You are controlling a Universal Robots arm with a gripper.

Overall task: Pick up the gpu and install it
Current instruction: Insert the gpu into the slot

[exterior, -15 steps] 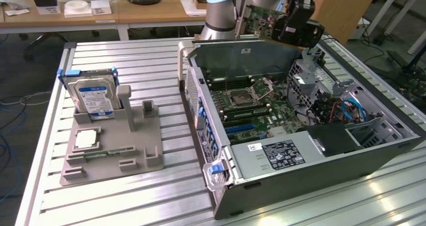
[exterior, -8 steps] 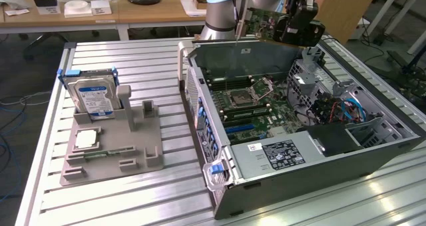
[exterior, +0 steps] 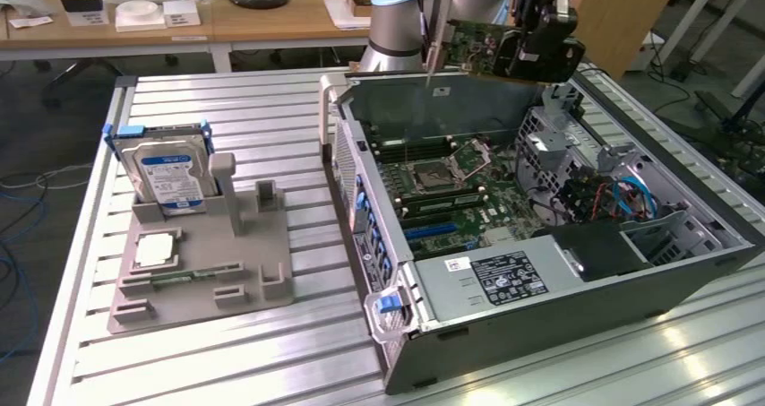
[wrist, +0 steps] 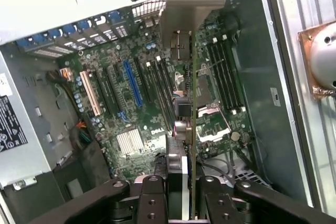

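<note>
At lower centre of the exterior view, the open computer case [exterior: 669,280] lies on the ribbed metal surface [exterior: 239,352], with its motherboard [exterior: 449,186] exposed. At mid left a grey holder [exterior: 257,254] carries a blue-labelled hard drive [exterior: 167,177] standing upright. Farther back, at upper right, the pincer [exterior: 532,52] is clamped on the gpu [exterior: 472,38], held on edge above the case's far end, clear of the board. In the wrist view its fingers [wrist: 155,198] flank the edge-on card over the slots.
</note>
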